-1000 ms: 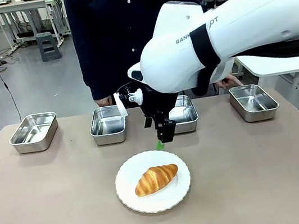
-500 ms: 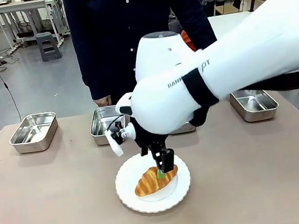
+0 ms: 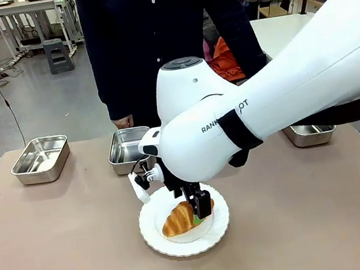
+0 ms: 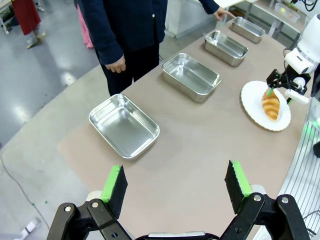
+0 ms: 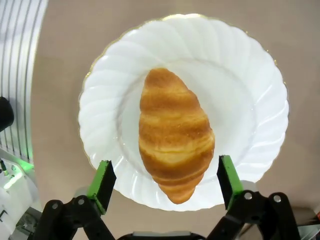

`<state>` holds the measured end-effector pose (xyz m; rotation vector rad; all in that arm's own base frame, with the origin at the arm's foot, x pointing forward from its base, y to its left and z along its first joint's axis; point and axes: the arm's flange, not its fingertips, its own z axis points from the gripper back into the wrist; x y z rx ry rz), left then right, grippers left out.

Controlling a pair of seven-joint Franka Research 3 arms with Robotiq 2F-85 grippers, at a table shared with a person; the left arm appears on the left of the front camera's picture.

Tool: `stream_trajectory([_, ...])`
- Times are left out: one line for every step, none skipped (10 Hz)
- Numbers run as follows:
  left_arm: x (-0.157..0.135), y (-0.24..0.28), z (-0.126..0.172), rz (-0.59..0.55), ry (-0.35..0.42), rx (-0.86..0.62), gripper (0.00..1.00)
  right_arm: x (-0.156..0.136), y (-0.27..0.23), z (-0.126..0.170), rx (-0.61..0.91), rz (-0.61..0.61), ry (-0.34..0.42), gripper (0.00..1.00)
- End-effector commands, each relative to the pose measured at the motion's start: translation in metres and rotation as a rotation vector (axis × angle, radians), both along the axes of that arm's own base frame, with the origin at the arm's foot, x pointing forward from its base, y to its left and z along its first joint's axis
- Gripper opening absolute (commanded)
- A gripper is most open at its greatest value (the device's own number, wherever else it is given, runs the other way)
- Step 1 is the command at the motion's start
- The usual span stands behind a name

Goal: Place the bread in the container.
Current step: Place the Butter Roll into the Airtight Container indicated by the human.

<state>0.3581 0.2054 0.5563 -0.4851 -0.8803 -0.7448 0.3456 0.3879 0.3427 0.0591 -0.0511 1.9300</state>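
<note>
The bread [image 3: 180, 220] lies on a round white scalloped plate [image 3: 152, 234] near the middle of the brown bench [image 3: 61, 250], on the robot's side of a row of steel containers and in none of them. The right gripper [image 3: 199, 215] is down over the plate, released, with its jaws spread wide and nothing grasped. In the right wrist view the bread [image 5: 175, 135] lies lengthwise between the two green pads [image 5: 102, 177], its nearer tapered end level with them. One pad stands clear of the crust over the plate's rim [image 5: 115, 65], and the other is just beside the crust; whether it touches cannot be told. The left gripper [image 4: 175, 180] hangs well apart from this, above the bench, also released, its jaws wide with only bare bench between them. From there four steel containers show in a line along the far edge [image 4: 125, 125] [image 4: 191, 76] [image 4: 226, 46] [image 4: 248, 28], all shiny and with nothing in them, the plate [image 4: 250, 97] and bread [image 4: 271, 104] lying to one side of the row. A person in a dark top stands at the far side, one hand [image 4: 117, 64] hanging by the bench edge, the other hand [image 4: 220, 12] reaching to the end container.
</note>
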Motion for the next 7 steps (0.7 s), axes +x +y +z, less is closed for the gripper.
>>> stream_trajectory([-0.001, -0.001, 0.001, -0.006, -0.010, -0.004, 1.00, 0.002, 0.016, -0.006, -0.019, -0.015, -0.039, 1.00])
stream_trajectory([-0.001, -0.001, 0.001, -0.006, -0.010, -0.004, 1.00, 0.003, 0.018, -0.009, -0.025, -0.020, -0.049, 1.00])
stream_trajectory([-0.001, -0.001, 0.001, -0.006, -0.010, -0.004, 1.00, 0.004, 0.019, -0.013, -0.029, -0.016, -0.051, 1.00])
stream_trajectory([-0.001, -0.001, 0.001, -0.006, -0.010, -0.004, 1.00, 0.004, 0.022, -0.018, -0.031, -0.002, -0.032, 1.00])
stream_trajectory([-0.001, -0.001, 0.001, -0.006, -0.010, -0.004, 1.00, 0.004, 0.023, -0.022, -0.037, -0.001, -0.022, 1.00])
stream_trajectory([-0.001, -0.001, 0.001, -0.006, -0.010, -0.004, 1.00, 0.004, 0.024, -0.026, -0.048, -0.002, -0.018, 1.00])
stream_trajectory([-0.001, -0.001, 0.001, -0.006, -0.010, -0.004, 1.00, 0.005, 0.023, -0.030, -0.048, -0.003, -0.015, 1.00])
